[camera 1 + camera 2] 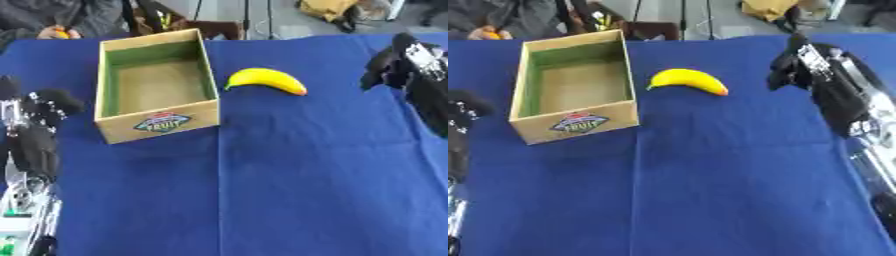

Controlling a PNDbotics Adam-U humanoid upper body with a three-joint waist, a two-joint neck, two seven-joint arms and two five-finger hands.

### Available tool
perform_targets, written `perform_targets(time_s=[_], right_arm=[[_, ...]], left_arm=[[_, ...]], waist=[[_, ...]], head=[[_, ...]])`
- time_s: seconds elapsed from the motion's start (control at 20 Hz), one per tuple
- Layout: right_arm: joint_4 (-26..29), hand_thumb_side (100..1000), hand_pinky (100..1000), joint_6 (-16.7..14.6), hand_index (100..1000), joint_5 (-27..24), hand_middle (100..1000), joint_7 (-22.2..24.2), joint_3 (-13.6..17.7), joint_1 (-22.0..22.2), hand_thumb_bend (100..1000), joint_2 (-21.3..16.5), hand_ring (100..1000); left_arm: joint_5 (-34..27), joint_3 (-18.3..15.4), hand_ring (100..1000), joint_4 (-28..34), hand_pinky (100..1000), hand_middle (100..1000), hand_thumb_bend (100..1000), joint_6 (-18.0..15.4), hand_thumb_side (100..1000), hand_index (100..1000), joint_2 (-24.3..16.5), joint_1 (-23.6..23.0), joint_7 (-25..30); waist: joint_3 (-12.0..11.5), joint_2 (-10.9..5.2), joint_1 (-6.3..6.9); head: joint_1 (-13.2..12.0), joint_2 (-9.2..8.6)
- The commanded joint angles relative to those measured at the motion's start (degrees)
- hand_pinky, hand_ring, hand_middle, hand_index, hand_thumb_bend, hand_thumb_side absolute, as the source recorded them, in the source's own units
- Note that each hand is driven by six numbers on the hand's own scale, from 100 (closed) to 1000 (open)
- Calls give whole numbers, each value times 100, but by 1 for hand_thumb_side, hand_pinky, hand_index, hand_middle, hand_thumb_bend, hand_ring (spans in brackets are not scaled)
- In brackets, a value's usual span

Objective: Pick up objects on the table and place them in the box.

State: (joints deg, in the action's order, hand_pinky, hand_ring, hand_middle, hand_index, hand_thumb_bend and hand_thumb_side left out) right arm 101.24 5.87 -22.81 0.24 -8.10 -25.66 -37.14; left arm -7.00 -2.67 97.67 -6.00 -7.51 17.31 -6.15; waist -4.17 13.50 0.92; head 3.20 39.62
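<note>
On a table (289,190) draped in blue cloth, the left robot hand (44,112) hovers at the near left edge with its fingers curled around nothing. Beyond it stands an open cardboard box (157,122) with a green-lined interior. A yellow banana (267,80) lies just right of the box. Farther right, the right robot hand (798,62) hangs with fingers bent downward, holding nothing.

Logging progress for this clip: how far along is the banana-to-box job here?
Nothing looks done: the box appears empty. Neither hand holds anything; the right hand hangs to the right of the banana, apart from it, and the left hand hovers by the left edge. Left: grasp the banana and put it in the box.
</note>
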Motion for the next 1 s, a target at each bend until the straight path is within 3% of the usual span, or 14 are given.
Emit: perform_targets(time_s=[0.05,0.4,0.55,0.8,0.85,1.0], right_arm=[[-495,659,587,-21,599,208,598,135,-12,-401,100,-237,608],[-1919,629,639,-324,734,1000,702,558,-137,-1300,134,-183,711],[-2443,602,690,-489,808,1501,768,809,-199,-1568,215,-148,773],[-2938,595,699,-792,818,2323,778,1061,-188,-1777,228,-79,782],[-2979,556,800,-822,879,2371,862,1076,-189,-1793,334,-80,878],[-3290,547,825,-742,888,2593,877,1012,-404,-2039,362,-318,896]], left_arm=[[30,71,563,76,613,467,492,0,959,556,-61,110,77],[10,198,564,77,613,467,492,19,960,556,-56,233,229],[-2,256,564,82,612,466,494,26,960,556,-37,301,294],[-11,289,564,82,612,466,494,35,959,556,-19,354,343],[-11,291,565,82,611,466,496,35,959,556,-20,357,346],[-19,344,566,80,611,466,497,47,959,556,-18,412,394]], waist=[[-78,-95,-18],[-414,-39,-39],[-595,-2,-37],[-733,27,-36],[-746,31,-36],[-1032,74,-48]], head=[[89,-90],[277,-230],[402,-308],[500,-367],[506,-373],[657,-448]])
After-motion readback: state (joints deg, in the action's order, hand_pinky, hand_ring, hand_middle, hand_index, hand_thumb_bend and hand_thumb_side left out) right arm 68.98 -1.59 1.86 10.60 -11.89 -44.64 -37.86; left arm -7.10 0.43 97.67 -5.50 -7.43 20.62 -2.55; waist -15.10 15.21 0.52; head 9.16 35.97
